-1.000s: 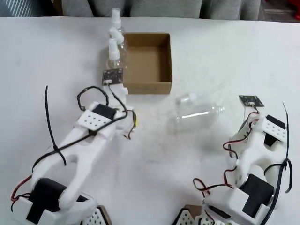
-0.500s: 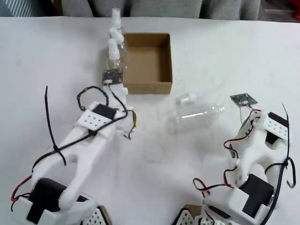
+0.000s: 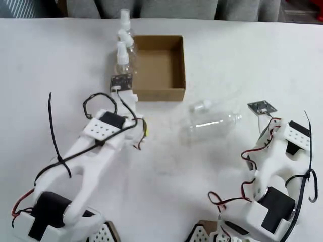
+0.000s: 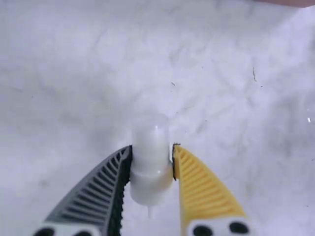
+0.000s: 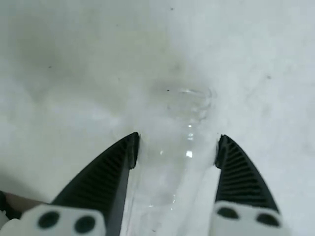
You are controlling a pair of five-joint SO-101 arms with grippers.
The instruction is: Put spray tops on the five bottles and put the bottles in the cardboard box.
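Left pincer point(image 4: 151, 151) is clamped on a white spray top point(image 4: 147, 179), nozzle end out past the fingertips, held just above the table point(image 3: 242, 55) near the front left corner of the cardboard box point(image 3: 157, 94). Right pincer point(image 5: 177, 142) stands apart, jaws astride a clear bottle point(image 5: 189, 105) lying on its side; not yet squeezed. The box is empty; three capped bottles point(image 3: 121, 53) stand in a row against its left wall. Step in hand, as judged: grip the lying bottle and mate the top to it. Notes for doing it well: close the right jaws gently on the body, since thin clear plastic likely buckles and slips; raise the neck clear of the table; bring the top in line with the neck axis before pressing; keep the bottle braced against the push.
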